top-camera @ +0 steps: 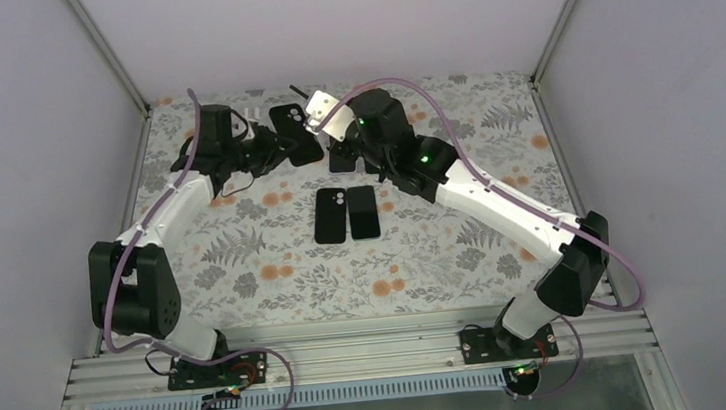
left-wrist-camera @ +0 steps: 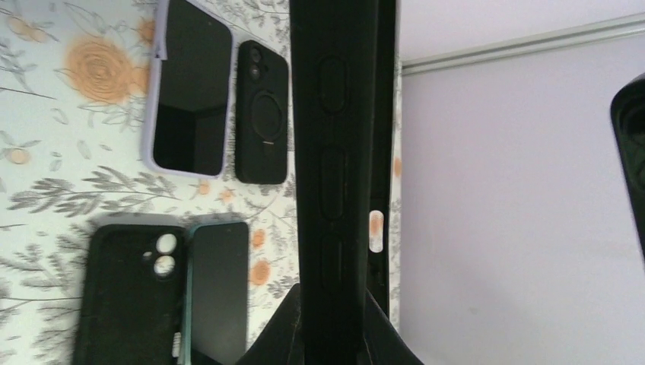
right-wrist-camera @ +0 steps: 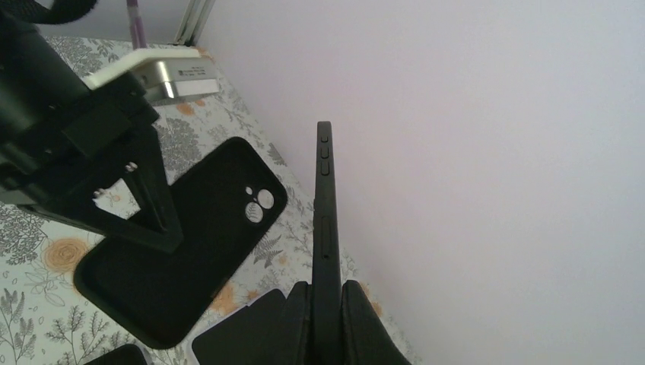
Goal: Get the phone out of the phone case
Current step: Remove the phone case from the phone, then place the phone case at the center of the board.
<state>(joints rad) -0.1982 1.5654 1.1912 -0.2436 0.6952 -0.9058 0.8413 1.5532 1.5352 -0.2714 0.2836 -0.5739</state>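
Seen from above, two robot arms reach toward each other over the far part of a floral tabletop (top-camera: 244, 267), with pale walls on three sides.

The left end effector (left-wrist-camera: 335, 304) is pressed together on a black phone case (left-wrist-camera: 335, 152), pinching it by one edge. Its wrist camera sees the case edge-on, with three raised button bumps running along its side. From the right wrist camera, the same case shows its broad black back with round camera openings. It is held above the tabletop.

The right end effector (right-wrist-camera: 327, 293) is pinched tight on a thin black phone (right-wrist-camera: 325, 205). The phone stands on edge between the fingers, with small side buttons near its far end. It is out of the case and held just beside it, in front of the rear wall.

Four other items lie flat on the tabletop:
- A lavender-cased phone (left-wrist-camera: 190, 84), screen up.
- A black case with a ring on its back (left-wrist-camera: 262, 114), just beside the lavender-cased phone.
- A black case with two camera holes (left-wrist-camera: 129, 296), nearer the arm bases.
- A teal-edged phone (left-wrist-camera: 217, 293), side by side with that case.
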